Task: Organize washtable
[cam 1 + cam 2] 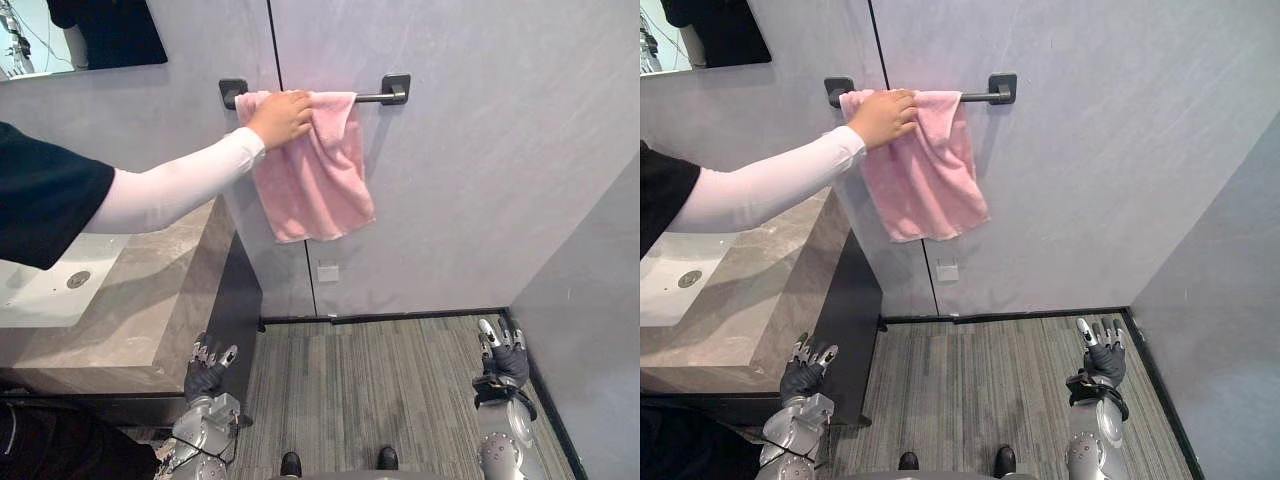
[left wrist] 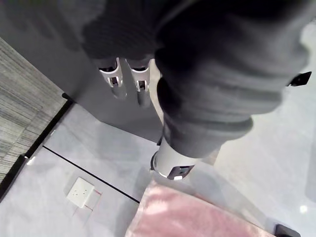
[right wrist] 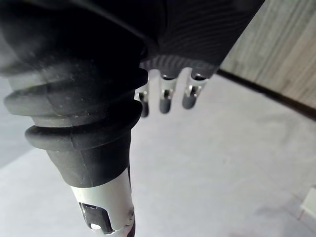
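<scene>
A pink towel [image 1: 315, 185] hangs bunched over a dark wall bar [image 1: 375, 97]; its lower edge also shows as the pink towel [image 2: 197, 217] in the left wrist view. A person's hand [image 1: 282, 117] in a white sleeve grips the towel's top at the bar. My left hand [image 1: 205, 375] hangs low beside the washtable [image 1: 150, 300], fingers straight and holding nothing. My right hand [image 1: 503, 360] hangs low near the right wall, fingers straight and likewise holding nothing.
A white sink basin [image 1: 50, 290] is set into the stone counter at the left. A mirror [image 1: 60, 35] hangs above it. A small white wall plate [image 1: 327, 272] sits below the towel. Striped grey floor [image 1: 380, 380] lies between my hands.
</scene>
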`<state>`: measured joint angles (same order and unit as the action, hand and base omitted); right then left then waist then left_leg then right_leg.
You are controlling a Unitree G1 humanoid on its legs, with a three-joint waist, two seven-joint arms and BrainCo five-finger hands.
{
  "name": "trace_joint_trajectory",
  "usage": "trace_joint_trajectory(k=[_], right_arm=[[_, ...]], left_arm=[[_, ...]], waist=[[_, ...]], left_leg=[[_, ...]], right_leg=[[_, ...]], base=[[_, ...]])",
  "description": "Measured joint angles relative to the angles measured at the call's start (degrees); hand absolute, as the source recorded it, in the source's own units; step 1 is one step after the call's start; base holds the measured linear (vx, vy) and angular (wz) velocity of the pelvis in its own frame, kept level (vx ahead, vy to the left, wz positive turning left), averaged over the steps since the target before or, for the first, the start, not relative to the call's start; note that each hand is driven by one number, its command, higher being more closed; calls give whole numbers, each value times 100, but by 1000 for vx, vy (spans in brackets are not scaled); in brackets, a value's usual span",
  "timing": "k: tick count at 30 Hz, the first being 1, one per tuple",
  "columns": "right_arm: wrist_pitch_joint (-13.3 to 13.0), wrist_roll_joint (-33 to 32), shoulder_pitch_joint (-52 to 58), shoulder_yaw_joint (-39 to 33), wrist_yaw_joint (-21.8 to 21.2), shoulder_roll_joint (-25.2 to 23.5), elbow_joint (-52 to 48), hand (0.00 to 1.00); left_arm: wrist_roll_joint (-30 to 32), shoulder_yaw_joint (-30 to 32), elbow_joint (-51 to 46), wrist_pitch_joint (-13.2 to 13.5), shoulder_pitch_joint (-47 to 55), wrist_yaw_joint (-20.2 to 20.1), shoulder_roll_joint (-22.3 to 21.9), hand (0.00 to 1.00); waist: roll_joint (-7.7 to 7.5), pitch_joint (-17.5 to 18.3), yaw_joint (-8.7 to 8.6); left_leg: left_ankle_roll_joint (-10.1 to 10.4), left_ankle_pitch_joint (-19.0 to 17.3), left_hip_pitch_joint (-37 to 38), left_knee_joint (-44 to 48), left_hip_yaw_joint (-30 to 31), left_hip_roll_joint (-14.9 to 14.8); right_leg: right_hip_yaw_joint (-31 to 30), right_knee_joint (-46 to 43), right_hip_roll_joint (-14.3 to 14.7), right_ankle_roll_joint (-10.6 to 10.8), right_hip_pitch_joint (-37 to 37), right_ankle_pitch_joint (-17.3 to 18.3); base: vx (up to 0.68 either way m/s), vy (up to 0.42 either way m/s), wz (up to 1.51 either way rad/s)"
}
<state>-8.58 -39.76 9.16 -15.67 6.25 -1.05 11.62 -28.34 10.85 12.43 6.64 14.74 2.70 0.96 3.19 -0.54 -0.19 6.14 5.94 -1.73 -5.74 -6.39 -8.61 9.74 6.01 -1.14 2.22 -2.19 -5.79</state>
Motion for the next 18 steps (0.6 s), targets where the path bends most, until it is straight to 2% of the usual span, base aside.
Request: trace_joint_trajectory(k=[18], right_arm=[[4,206,-88,189,11,2,334,0]], left_arm=[[56,6,-136,0,-19,11,156,0]], waist=[[-94,-21,-44]], left_leg=[[-49,-60,4,0,-1,142]], right_leg=[[-22,-3,-127,35,9,10]], base=[[46,-6,1]])
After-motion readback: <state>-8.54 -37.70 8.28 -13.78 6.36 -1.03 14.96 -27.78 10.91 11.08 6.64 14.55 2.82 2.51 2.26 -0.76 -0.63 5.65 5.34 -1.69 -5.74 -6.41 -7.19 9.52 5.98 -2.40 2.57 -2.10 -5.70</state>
